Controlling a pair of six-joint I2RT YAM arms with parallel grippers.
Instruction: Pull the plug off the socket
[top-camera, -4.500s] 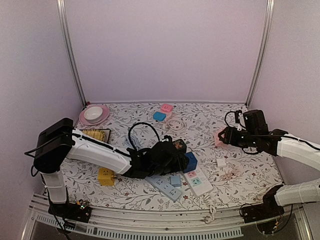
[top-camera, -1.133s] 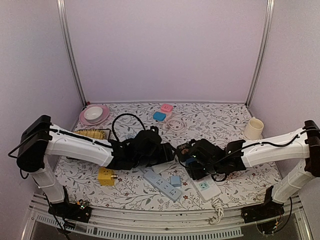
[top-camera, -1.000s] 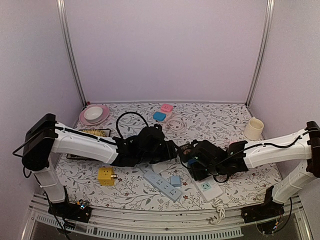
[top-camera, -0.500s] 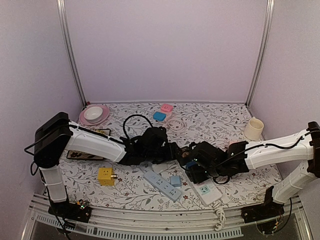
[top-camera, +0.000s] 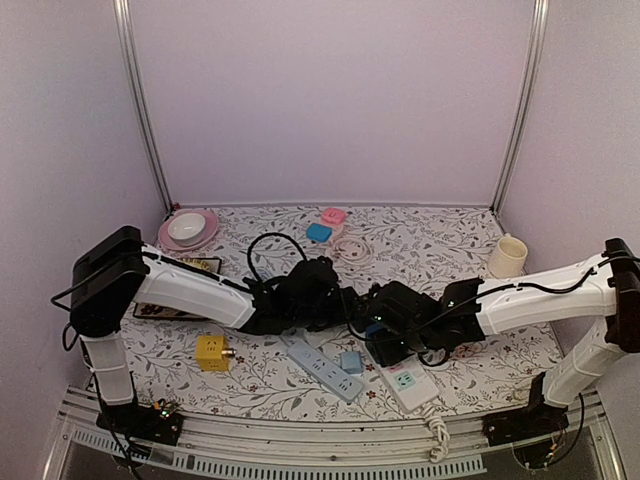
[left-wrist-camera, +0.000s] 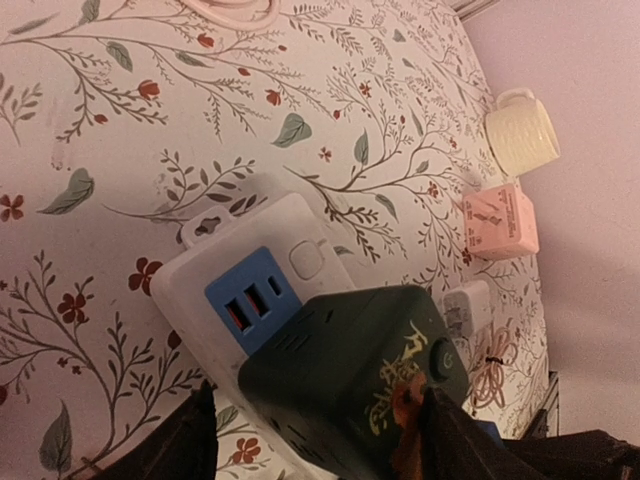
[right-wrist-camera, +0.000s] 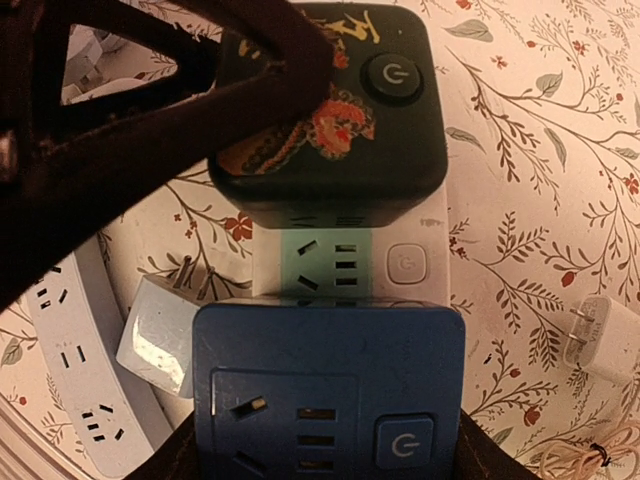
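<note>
A black cube plug (left-wrist-camera: 350, 380) with a gold and red pattern sits on one end of the white socket strip (left-wrist-camera: 300, 255). My left gripper (left-wrist-camera: 310, 440) is part open around it, one finger on each side. A blue cube plug (right-wrist-camera: 330, 390) sits on the same strip (right-wrist-camera: 410, 265), just past a green socket panel, and my right gripper (right-wrist-camera: 320, 462) is shut on its sides. In the top view the left gripper (top-camera: 345, 305) and the right gripper (top-camera: 378, 328) meet tip to tip over the strip (top-camera: 405, 380). Whether the black plug's (right-wrist-camera: 330, 110) pins are still in the strip is hidden.
A second, pale blue-white strip (top-camera: 320, 365) and a small light-blue adapter (right-wrist-camera: 160, 330) lie just left of the socket. A white charger (right-wrist-camera: 600, 340) lies to its right. A yellow cube (top-camera: 212, 352), a pink plate with a bowl (top-camera: 187, 230), a cream cup (top-camera: 508, 257) and a pink cube (left-wrist-camera: 500, 220) stand farther off.
My right arm has shifted left, bringing its gripper up against the left gripper. The white strip's free end has swung slightly left. Both grippers are about as far open as they were.
</note>
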